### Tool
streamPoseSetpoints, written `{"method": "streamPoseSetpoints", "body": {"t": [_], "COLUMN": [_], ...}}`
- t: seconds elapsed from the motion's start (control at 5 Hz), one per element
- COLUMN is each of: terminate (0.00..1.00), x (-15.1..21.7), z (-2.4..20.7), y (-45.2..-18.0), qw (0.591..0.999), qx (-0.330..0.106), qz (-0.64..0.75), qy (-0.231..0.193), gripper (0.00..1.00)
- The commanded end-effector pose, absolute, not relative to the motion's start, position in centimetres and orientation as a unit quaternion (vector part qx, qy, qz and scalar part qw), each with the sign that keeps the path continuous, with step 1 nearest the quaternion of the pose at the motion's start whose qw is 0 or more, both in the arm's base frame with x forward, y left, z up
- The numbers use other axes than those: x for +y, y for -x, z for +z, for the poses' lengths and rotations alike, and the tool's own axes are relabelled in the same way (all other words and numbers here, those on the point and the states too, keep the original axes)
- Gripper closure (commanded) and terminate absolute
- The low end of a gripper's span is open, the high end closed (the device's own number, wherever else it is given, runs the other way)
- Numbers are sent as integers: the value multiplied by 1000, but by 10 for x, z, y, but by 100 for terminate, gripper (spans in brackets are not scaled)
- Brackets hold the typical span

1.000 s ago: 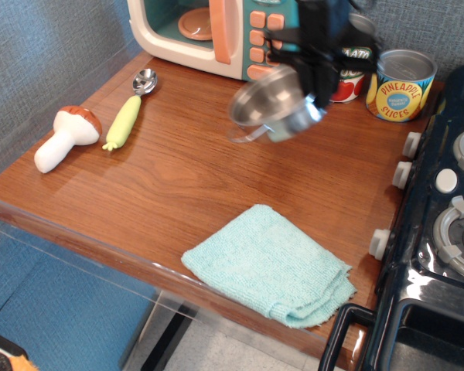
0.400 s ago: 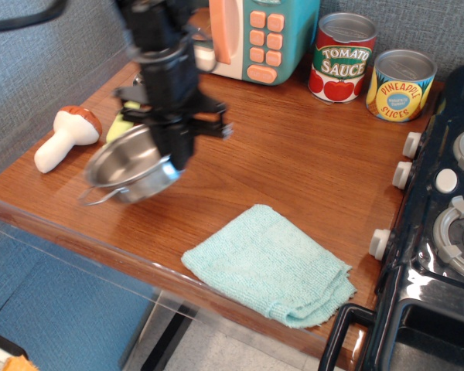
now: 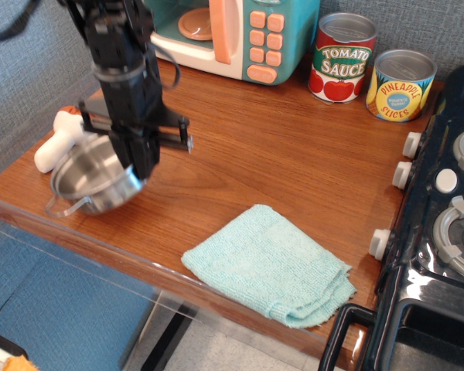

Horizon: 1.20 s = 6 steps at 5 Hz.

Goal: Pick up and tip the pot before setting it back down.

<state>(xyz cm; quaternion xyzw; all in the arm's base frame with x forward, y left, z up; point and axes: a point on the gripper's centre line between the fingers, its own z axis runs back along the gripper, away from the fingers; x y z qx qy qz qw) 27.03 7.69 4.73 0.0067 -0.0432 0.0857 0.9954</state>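
Wooden countertop (image 3: 255,166) at left of frame: the gripper (image 3: 143,166) is pinching the pot (image 3: 93,179) by its rim, carrying it leftward from upper center and lowering it, less tilted, suggesting set-down is nearing; 2 cans (image 3: 371,66) are standing upper right.

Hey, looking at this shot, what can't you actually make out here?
- Gripper: its fingertips hide behind the arm and the pot rim, so the grip is unclear.
- Whether the pot touches the counter: cannot tell.
- Mushroom toy: partly covered by arm and pot.
- Stove: cut off at the right edge.
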Motion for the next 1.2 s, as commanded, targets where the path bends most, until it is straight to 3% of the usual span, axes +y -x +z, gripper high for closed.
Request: {"method": "streamPoseSetpoints", "body": {"t": [0.0,0.2,0.8,1.0], "terminate": [0,0,0,0], "x": [77,69,51,47], "z": [51,55,96,95], "y": [-277,-279,-273,-274], "qw": [995,995,994,990], "qx": [-51,-58,-110,-133], "qz": [89,74,0,47], "qy": [-18,-14,4,-24], "gripper": [100,0,0,0]}}
